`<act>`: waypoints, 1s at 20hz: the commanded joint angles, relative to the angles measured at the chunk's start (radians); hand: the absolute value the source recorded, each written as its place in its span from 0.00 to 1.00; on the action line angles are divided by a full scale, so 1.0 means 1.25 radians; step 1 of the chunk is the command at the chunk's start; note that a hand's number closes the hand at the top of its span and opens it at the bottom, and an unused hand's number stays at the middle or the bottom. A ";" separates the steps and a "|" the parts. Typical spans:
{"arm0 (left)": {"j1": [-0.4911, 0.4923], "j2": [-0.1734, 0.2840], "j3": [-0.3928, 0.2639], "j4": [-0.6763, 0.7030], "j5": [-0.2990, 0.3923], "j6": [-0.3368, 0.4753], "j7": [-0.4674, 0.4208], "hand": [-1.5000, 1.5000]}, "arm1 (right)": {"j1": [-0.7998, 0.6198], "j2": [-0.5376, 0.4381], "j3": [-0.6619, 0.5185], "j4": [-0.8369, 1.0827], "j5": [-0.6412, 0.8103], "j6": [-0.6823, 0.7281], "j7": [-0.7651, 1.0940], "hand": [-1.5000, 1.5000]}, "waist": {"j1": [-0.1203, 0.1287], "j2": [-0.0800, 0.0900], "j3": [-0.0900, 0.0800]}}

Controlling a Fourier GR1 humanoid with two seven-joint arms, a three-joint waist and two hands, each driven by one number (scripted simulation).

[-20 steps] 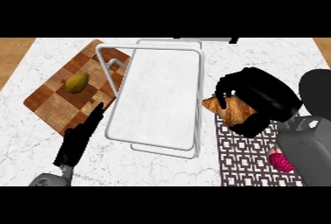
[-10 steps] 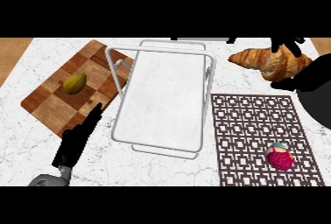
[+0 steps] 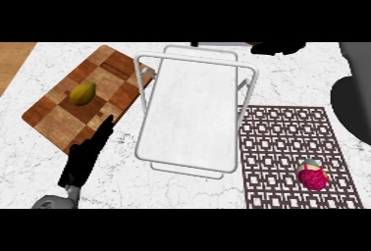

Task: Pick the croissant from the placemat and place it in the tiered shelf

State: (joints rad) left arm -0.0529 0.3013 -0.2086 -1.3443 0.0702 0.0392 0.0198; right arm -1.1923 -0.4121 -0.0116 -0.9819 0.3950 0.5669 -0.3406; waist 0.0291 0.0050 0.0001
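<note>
Head view, kitchen desk [image 3: 304,73]: the left robot hand [image 3: 88,153] rests at the lower left of the white tiered shelf [image 3: 192,115], fingers straight and together, holding nothing, its tips just over the near corner of a checkered cutting board [image 3: 62,115]. A yellow-green fruit [image 3: 83,93] lies on that board, left of the shelf. Just right of the shelf lies the patterned placemat [image 3: 290,147], with only a red-and-pale item [image 3: 313,177] on its near right part. The croissant is not on the placemat and cannot be seen anywhere in the frame. Beyond the shelf's far right corner, at the top edge, a dark shape [image 3: 279,47] appears to be the right robot hand, mostly out of frame; whether its fingers are curled or what they hold cannot be told. A grey forearm [image 3: 355,93] crosses the right edge. Judged from this, the pick looks done and the carry is in hand; the next move calls for bringing the pastry in over the shelf's top tier and lowering it squarely onto the white surface before letting go.
</note>
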 commanded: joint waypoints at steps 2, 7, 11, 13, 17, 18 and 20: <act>0.001 -0.015 -0.001 0.017 -0.017 0.000 -0.015 0.50 | -0.089 0.091 0.046 0.111 0.071 -0.080 -0.018 1.00 | 0.002 0.002 -0.001; -0.003 -0.005 0.007 -0.038 -0.023 0.003 0.037 0.50 | -0.146 0.170 0.085 0.134 0.111 -0.103 0.009 1.00 | -0.001 -0.001 -0.001; -0.019 -0.012 0.029 0.040 -0.019 -0.014 -0.005 0.50 | -0.137 0.224 0.123 0.226 0.167 -0.170 -0.068 1.00 | 0.001 0.004 -0.001; 0.028 -0.022 -0.001 -0.037 -0.036 -0.002 0.020 0.50 | -0.146 0.228 0.124 0.246 0.177 -0.158 -0.071 1.00 | 0.000 0.000 0.000; -0.011 -0.030 0.027 0.004 -0.023 -0.006 0.027 0.50 | -0.134 0.291 0.159 0.234 0.195 -0.157 -0.027 1.00 | -0.010 -0.001 -0.001; 0.000 -0.016 0.024 0.008 -0.028 -0.021 0.009 0.50 | -0.133 0.281 0.164 0.271 0.203 -0.161 -0.071 1.00 | -0.002 0.002 -0.001; 0.018 -0.028 0.008 -0.005 -0.029 -0.019 0.004 0.50 | -0.152 0.314 0.099 0.305 0.102 -0.044 -0.024 1.00 | 0.003 0.000 -0.001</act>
State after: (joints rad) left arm -0.0465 0.2797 -0.1854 -1.3491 0.0401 0.0167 0.0342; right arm -1.4132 -0.1499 0.1343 -0.6606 0.5862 0.4560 -0.4016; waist 0.0155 -0.0117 0.0073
